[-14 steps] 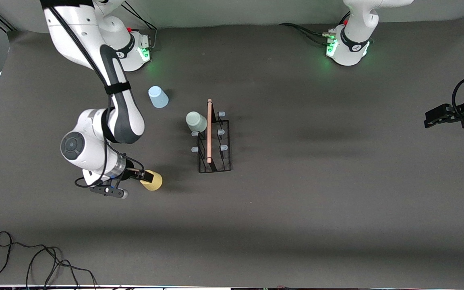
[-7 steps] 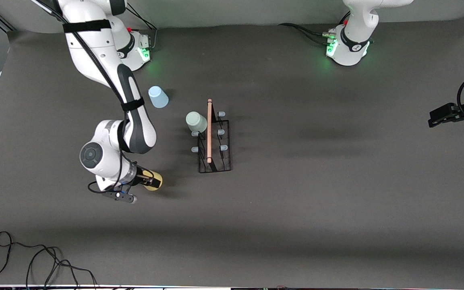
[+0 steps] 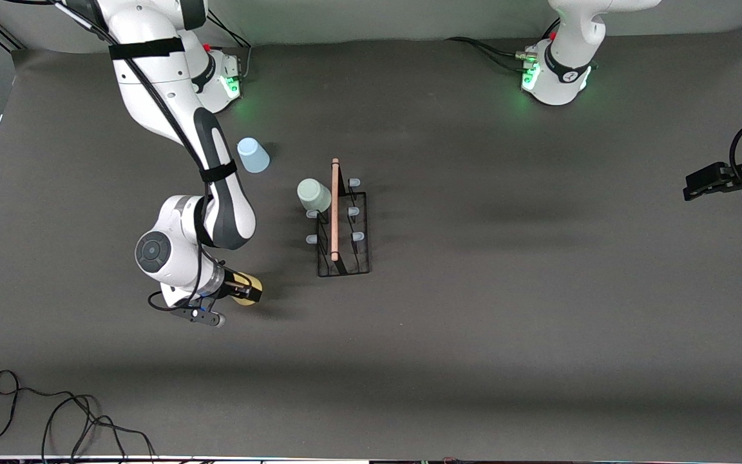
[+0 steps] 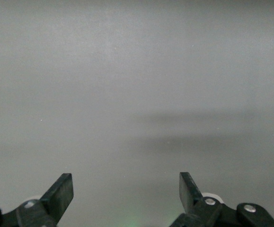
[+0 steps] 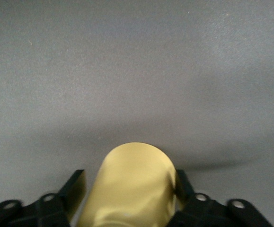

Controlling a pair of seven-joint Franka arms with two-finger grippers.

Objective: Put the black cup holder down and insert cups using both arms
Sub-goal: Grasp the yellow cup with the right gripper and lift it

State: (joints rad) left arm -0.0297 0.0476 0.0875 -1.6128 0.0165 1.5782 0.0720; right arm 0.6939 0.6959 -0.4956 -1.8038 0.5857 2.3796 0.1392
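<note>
The right gripper (image 3: 244, 289) is low over the tabletop (image 3: 474, 322), toward the right arm's end; the yellow cup (image 3: 250, 289) sits right between its two fingers (image 5: 76, 189); in the right wrist view one finger is on each side of the yellow cup (image 5: 132, 187) and both are closing on its walls, but the right gripper (image 5: 129, 191) is not yet holding this cup; the cup's round end pokes out past the fingertips; the cup leans on its side, low by the tabletop.

The black cup holder (image 3: 343, 222) stands on the tabletop near the middle, well apart from the right gripper's fingers and toward the left arm's end from them; its wooden rod handle (image 3: 335, 209) runs along its top; pale-tipped pegs (image 3: 354, 237) stick out on both sides.

The pale green cup (image 3: 314, 194) sits on a peg of the holder, on the side that faces the right arm; the fingers are not touching it.

The light blue cup (image 3: 252, 155) stands upside down on the tabletop, farther from the front camera than the yellow cup, near the right arm (image 3: 216, 193); no fingers are near it.

The left gripper (image 3: 706, 183) waits up in the air at the left arm's end of the tabletop, well apart from every cup and from the holder; in the left wrist view its fingers (image 4: 61, 194) are spread wide with nothing between them, only plain grey tabletop (image 4: 137, 94) under the left gripper (image 4: 126, 191).
</note>
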